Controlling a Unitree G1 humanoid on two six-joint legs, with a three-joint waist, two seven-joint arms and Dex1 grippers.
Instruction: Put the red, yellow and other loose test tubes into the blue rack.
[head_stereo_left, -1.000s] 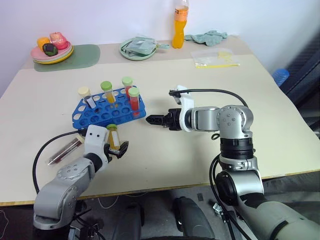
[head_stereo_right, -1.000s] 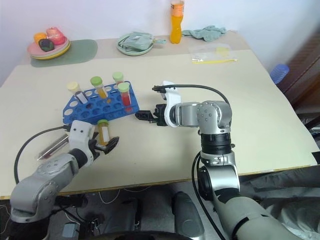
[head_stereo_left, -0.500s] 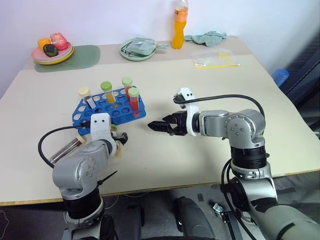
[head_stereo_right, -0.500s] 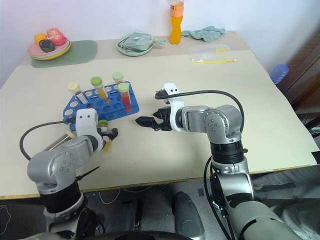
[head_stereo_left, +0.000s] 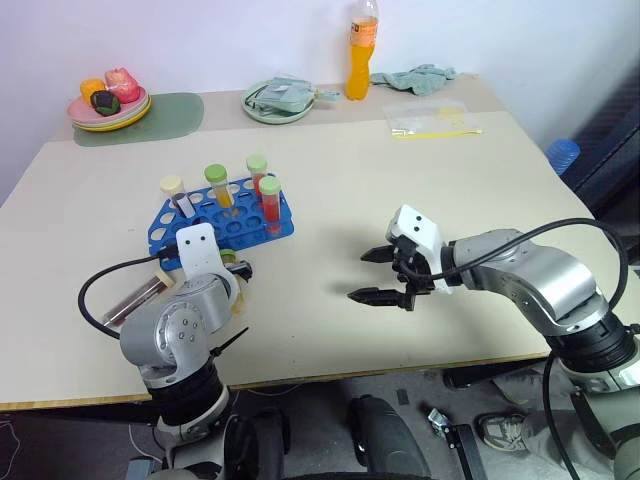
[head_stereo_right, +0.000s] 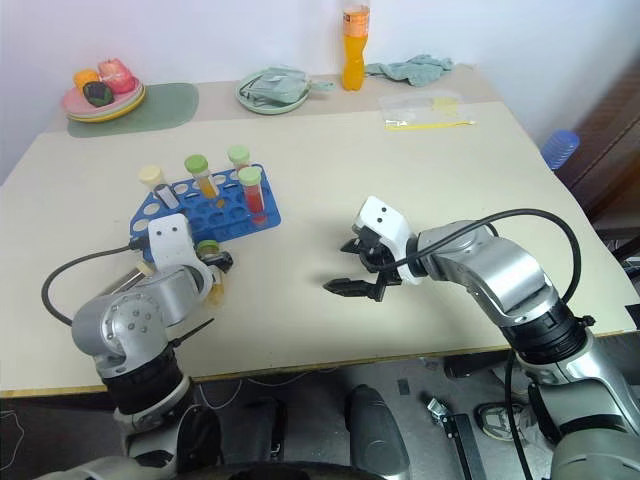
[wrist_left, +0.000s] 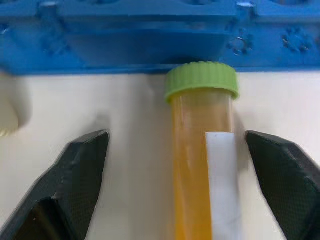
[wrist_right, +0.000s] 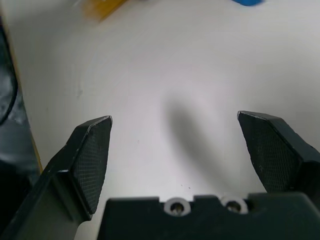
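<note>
a: pale table (head_stereo_left: 330, 180), rack (head_stereo_left: 222, 213) on its left half, plate (head_stereo_left: 108, 106), bottle (head_stereo_left: 361, 48) and cloth (head_stereo_left: 421, 77) along the far edge. what had changed in that last second?

b: the left gripper (wrist_left: 180, 165) had swung round toward the rack. a second earlier it hung over the table in front of the rack with the yellow tube (wrist_left: 200, 160) standing between its fingers. by now the tube lay flat on the table, cap against the rack's foot.

a: was it gripped?

b: no. the jaws stood spread, a gap on each side of the tube, so i judged it let go or not yet retaken. the right gripper (head_stereo_left: 385, 277) had pulled back from the rack to mid-table, spread wide and empty.

a: so the task?

b: four tubes stood in the rack. the yellow one and a dark tube (head_stereo_left: 135, 298) beside the left arm were still out.

a: any difference between views?

b: the wrist view showed the tube's white label and the gaps. from the head, the arm hid most of that.
</note>
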